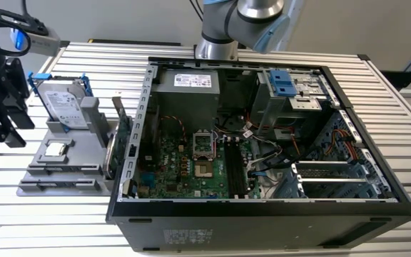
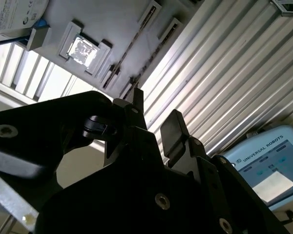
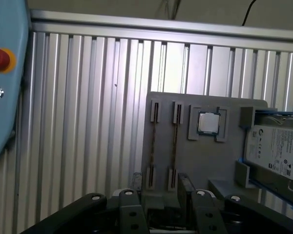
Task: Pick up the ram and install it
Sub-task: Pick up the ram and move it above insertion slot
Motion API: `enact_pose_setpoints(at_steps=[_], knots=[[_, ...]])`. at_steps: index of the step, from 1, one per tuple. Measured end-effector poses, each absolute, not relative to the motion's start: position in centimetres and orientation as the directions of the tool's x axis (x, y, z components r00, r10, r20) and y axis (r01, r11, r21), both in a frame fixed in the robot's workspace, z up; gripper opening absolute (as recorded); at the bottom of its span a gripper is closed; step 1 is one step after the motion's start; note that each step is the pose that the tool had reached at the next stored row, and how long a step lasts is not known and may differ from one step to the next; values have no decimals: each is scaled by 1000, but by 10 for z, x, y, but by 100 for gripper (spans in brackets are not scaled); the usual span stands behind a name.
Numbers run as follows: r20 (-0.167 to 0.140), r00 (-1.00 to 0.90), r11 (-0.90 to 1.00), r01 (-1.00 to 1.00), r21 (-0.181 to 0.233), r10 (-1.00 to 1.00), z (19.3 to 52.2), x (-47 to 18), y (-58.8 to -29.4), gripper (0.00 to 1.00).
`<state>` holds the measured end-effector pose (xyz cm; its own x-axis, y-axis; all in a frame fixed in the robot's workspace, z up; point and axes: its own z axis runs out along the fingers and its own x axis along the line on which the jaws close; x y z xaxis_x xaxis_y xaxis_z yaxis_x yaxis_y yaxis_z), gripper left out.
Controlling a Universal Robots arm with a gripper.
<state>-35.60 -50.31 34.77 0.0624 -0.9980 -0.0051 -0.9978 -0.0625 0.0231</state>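
Status: pick not yet made. In the second wrist view the gripper [image 2: 155,114] is seen with its jaws parted to a moderate gap, and nothing is held between them.

The ram [image 3: 175,146] is found in the first wrist view as two thin sticks. They stand on edge, side by side, in the slotted grey holder [image 3: 200,165]. They lie close ahead of the fingertips [image 3: 185,183] and are not touched by them. A processor chip [image 3: 208,123] and a hard drive [image 3: 276,151] are noted on the same holder, beside the sticks.

In the exterior view the holder [image 1: 34,176] is placed at 9 o'clock of the open computer case [image 1: 263,206]. The dark tool head hangs over the holder, at about 10 o'clock of the case. The black motherboard slots [image 1: 235,168] lie at about 3 o'clock of the processor socket and appear unfilled.

Judgement: the approach is well advanced, with the claw roughly lined up over the stored sticks. The grasp, the lift, the carry to the case and the seating in a slot are all left undone, so the task is judged to be at an early stage.
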Motion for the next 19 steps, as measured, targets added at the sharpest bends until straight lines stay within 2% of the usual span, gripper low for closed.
enact_pose_setpoints(at_steps=[19], knots=[[-5, 61, -61, -998, 23, -998, 334, -356, -503, 100]])
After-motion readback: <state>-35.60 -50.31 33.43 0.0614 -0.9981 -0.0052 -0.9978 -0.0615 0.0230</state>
